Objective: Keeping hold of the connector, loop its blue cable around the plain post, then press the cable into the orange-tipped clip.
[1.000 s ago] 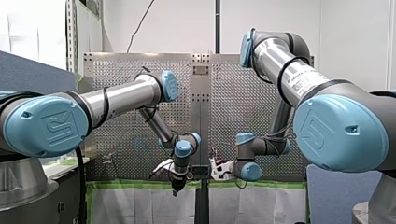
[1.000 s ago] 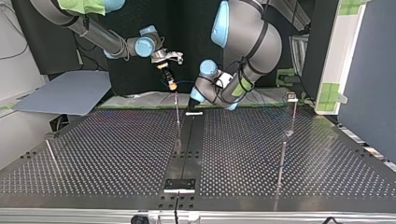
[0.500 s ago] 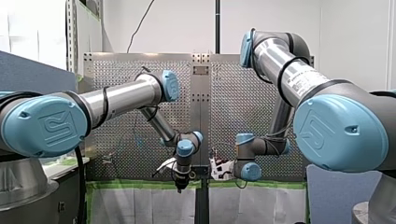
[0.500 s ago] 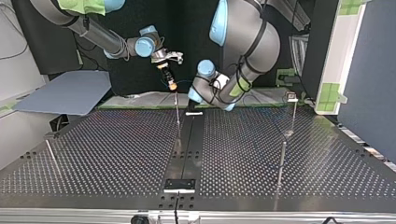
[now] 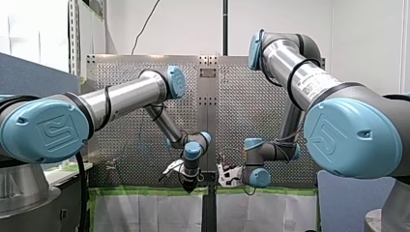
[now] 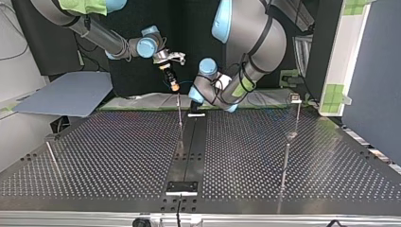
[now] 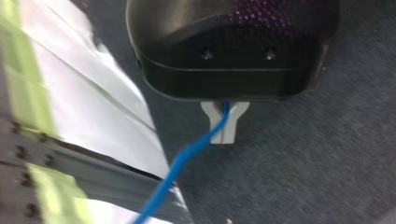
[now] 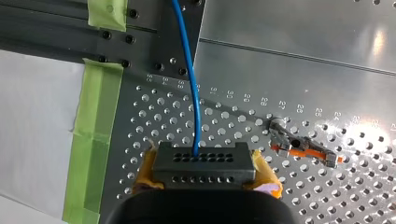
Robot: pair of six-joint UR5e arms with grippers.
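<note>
Firmly, right gripper (image 8: 205, 176) clamps perforated grey connector (image 8: 204, 164); left gripper (image 7: 224, 125) pinches blue cable (image 7: 183, 160).

A UR logo marks each arm's blue joint cap (image 5: 48, 133).

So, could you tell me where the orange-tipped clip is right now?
In the right wrist view the clip sits on the upright panel, just beside the connector held in my right hand.
</note>
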